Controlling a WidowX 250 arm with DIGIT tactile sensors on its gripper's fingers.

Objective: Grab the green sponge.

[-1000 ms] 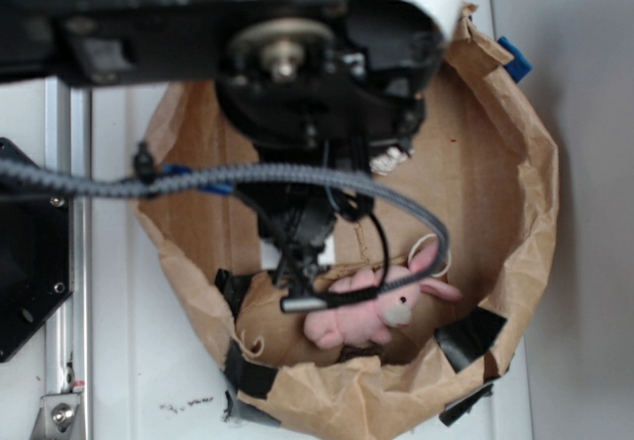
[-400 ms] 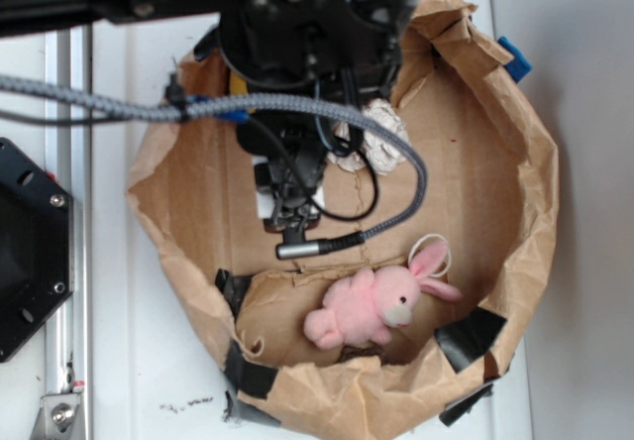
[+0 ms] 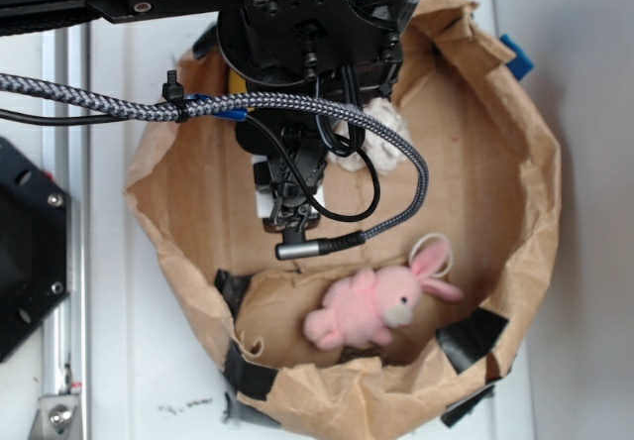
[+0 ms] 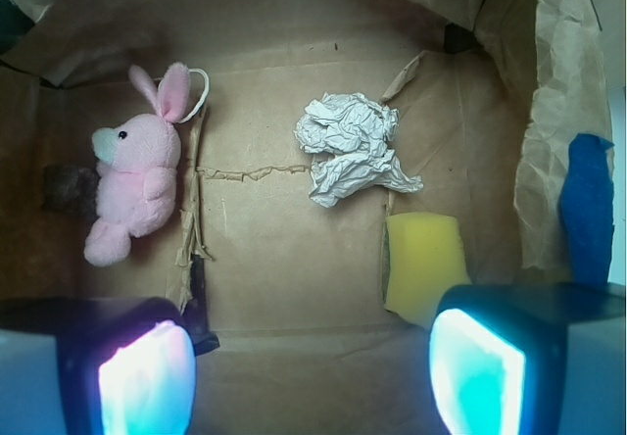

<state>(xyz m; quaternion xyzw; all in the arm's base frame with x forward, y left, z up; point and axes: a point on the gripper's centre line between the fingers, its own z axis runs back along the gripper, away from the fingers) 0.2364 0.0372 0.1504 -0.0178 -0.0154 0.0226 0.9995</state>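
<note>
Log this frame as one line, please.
gripper open, empty | sponge on box floor beside right finger, ungrasped | paper wad above it | bunny left

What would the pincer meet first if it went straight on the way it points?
Probably the bare cardboard floor between its open fingers; the green sponge sits off toward one finger. Depth is unclear.

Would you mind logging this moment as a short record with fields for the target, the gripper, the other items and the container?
target: green sponge, looks yellow, lying flat on the box floor
gripper: gripper open, above the floor, nothing between its fingers; one fingertip overlaps the sponge's corner in the wrist view
paper: crumpled paper wad, beside the sponge, apparently touching its edge
toy: pink plush bunny, lying apart from both
container: cardboard box with brown paper walls
status: sponge not yet grasped
</note>
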